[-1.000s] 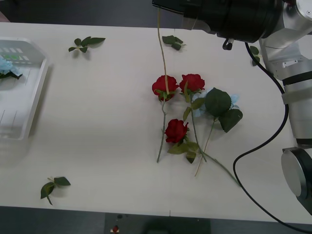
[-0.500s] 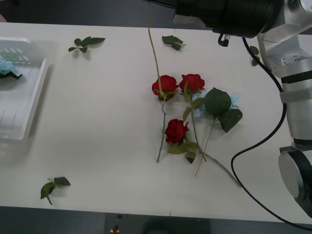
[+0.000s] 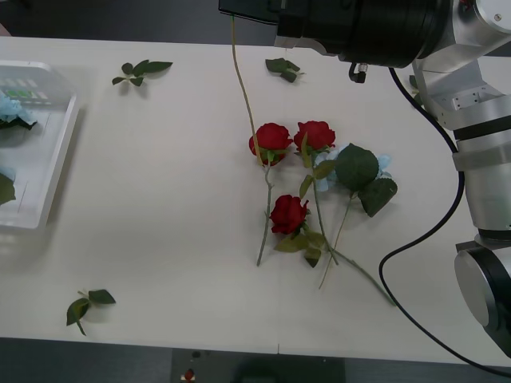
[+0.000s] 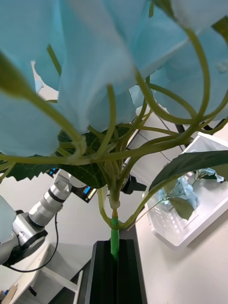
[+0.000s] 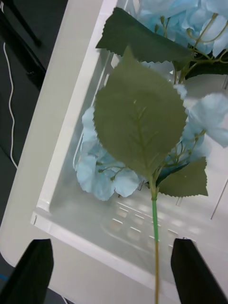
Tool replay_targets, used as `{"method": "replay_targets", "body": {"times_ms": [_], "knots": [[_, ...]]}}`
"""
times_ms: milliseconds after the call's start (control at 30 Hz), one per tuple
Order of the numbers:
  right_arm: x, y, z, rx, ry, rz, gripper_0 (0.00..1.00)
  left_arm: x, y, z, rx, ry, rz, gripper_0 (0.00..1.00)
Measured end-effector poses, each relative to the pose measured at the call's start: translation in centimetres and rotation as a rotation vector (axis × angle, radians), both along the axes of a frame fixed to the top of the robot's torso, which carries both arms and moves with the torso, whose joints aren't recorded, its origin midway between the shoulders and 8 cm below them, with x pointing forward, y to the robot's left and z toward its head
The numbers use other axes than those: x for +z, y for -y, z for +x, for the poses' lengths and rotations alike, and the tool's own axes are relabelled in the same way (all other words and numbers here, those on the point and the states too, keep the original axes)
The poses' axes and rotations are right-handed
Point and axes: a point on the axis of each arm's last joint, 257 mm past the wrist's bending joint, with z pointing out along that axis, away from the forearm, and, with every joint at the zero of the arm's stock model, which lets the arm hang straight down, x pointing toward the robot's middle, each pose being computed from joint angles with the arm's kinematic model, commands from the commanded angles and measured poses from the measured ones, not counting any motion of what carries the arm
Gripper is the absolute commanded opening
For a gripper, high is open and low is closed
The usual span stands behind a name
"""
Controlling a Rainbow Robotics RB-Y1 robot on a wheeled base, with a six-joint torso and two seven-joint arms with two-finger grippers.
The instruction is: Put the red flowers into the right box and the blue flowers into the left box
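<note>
The blue flowers (image 4: 95, 71) look light and floppy, heads heavy on thin wiry stems, so the stem is the sensible hold. The right gripper (image 4: 114, 266) is clenched on one stem, raised above the bench (image 3: 160, 199). More lie in the left box (image 5: 61, 142), below the released left gripper (image 5: 111, 270).

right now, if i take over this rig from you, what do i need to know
Right gripper: shut on the stem of the held blue flower, raised over the far side of the table.
Left gripper: open, above the left box.
Done: blue flowers lie in the left box.
Left: the held blue flower goes to the left box. Three red flowers and one more blue bloom, partly under leaves, lie mid-table.
</note>
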Motion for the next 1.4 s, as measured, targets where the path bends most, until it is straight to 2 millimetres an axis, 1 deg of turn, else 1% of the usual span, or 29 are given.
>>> {"method": "replay_targets", "body": {"times_ms": [67,133,233,300,367,600,700,767,867,933,1100,1233,1400], "knots": [[0.0,0.0,0.0,0.000,0.000,0.000,0.00,0.3,0.1,0.4,-0.006,0.018,0.000,0.88],[0.0,0.0,0.0,0.000,0.000,0.000,0.00,0.3,0.8,0.8,-0.018,0.034,-0.028,0.90],[0.0,0.0,0.0,0.000,0.000,0.000,0.00,0.5,2.6,1.4,-0.049,0.055,-0.083,0.93],[0.0,0.0,0.0,0.000,0.000,0.000,0.00,1.0,4.1,1.9,-0.078,0.072,-0.109,0.96],[0.0,0.0,0.0,0.000,0.000,0.000,0.00,2.0,5.7,2.5,-0.111,0.099,-0.137,1.00],[0.0,0.0,0.0,0.001,0.000,0.001,0.00,6.7,10.7,4.0,-0.232,0.202,-0.180,1.00],[0.0,0.0,0.0,0.001,0.000,0.001,0.00,8.0,12.9,4.4,-0.288,0.225,-0.167,1.00],[0.0,0.0,0.0,0.001,0.000,0.001,0.00,8.5,14.6,4.5,-0.328,0.240,-0.163,1.00],[0.0,0.0,0.0,0.001,0.000,0.001,0.00,9.0,18.3,4.6,-0.400,0.268,-0.191,1.00],[0.0,0.0,0.0,0.001,0.000,0.001,0.00,9.1,21.1,4.4,-0.451,0.288,-0.235,1.00],[0.0,0.0,0.0,0.001,0.000,0.001,0.00,9.8,27.9,3.4,-0.567,0.342,-0.375,1.00],[0.0,0.0,0.0,0.001,0.000,0.001,0.00,11.4,33.2,1.8,-0.669,0.383,-0.509,1.00],[0.0,0.0,0.0,0.001,0.000,0.001,0.00,13.2,38.3,-0.5,-0.784,0.419,-0.595,1.00]]}}
